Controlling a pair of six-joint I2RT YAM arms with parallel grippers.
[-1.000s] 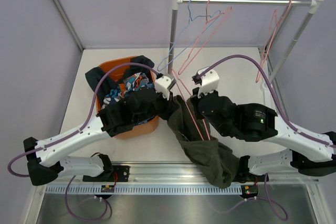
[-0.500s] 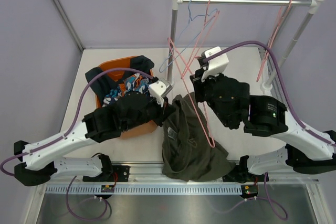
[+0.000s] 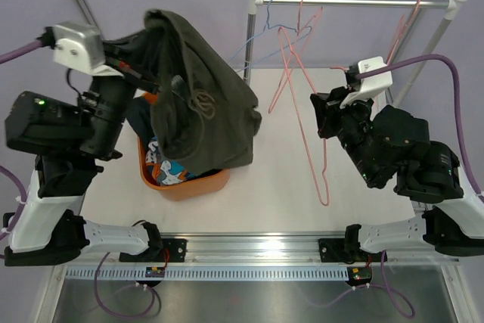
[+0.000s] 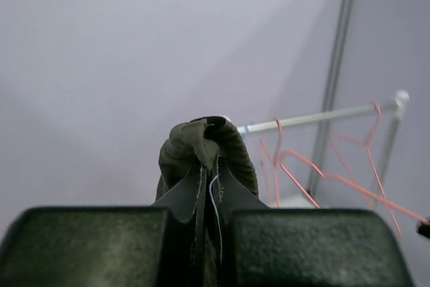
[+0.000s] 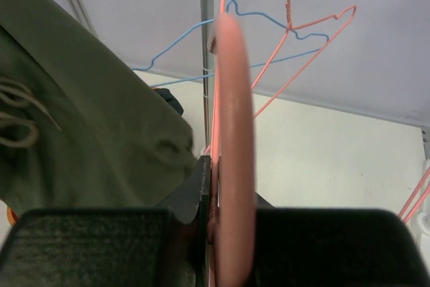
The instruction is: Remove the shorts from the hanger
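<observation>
The left fingers [image 4: 180, 196] are clenched on the green shorts [image 3: 204, 104] and hold them high over the orange basket [image 3: 198, 185]. The right fingers [image 5: 196, 189] pinch a pink hanger [image 5: 232, 99]. Patterned cloth [image 3: 162, 169], maybe more shorts, lies in the basket.

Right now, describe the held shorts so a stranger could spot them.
On the white table, find the orange plastic basket at left. Above it hang the olive green fabric shorts, pinched in the left gripper. Unlike the patterned shorts in the basket, they dangle in mid-air.
</observation>
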